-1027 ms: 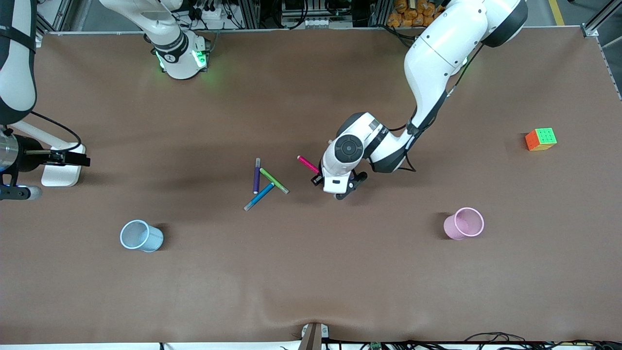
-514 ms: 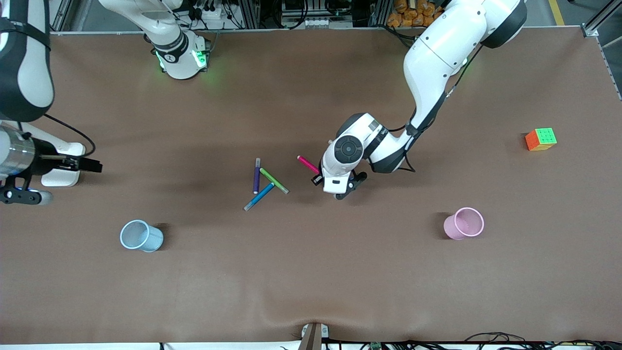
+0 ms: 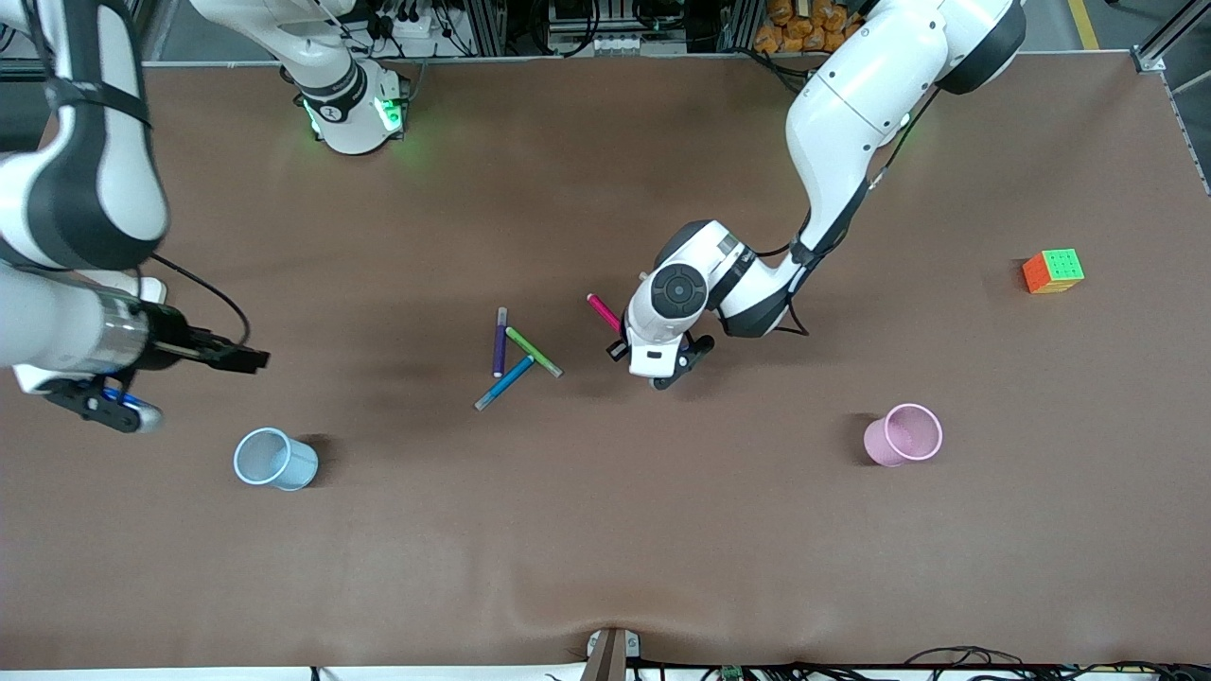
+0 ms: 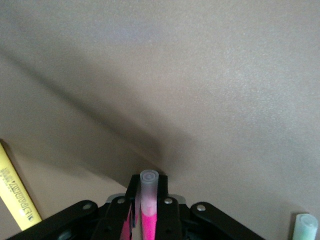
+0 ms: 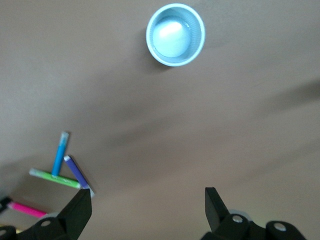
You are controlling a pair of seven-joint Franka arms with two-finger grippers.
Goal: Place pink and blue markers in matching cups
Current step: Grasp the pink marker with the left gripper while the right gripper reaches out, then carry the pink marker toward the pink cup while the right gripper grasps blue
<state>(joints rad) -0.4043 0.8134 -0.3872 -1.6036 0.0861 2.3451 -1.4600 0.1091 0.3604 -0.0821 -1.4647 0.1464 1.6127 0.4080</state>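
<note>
My left gripper [image 3: 626, 339] is low over the middle of the table, shut on the pink marker [image 3: 602, 312]. In the left wrist view the marker's pale cap end [image 4: 149, 181] sticks out between the closed fingers [image 4: 168, 192]. The blue marker [image 3: 504, 382] lies on the table toward the right arm's end, touching a purple and a green marker. The pale blue cup [image 3: 274, 459] stands upright near the right arm's end, the pink cup [image 3: 903, 434] toward the left arm's end. My right gripper [image 3: 251, 359] hovers open and empty over the table beside the blue cup [image 5: 175, 35].
A purple marker [image 3: 499, 342] and a green marker [image 3: 535, 351] lie with the blue one. A yellow marker [image 4: 17, 192] lies beside my left gripper. A colourful puzzle cube [image 3: 1053, 270] sits near the left arm's end of the table.
My left gripper has closed on the pink marker, whose free end has swung slightly. The right arm has swept in over the table toward the markers.
</note>
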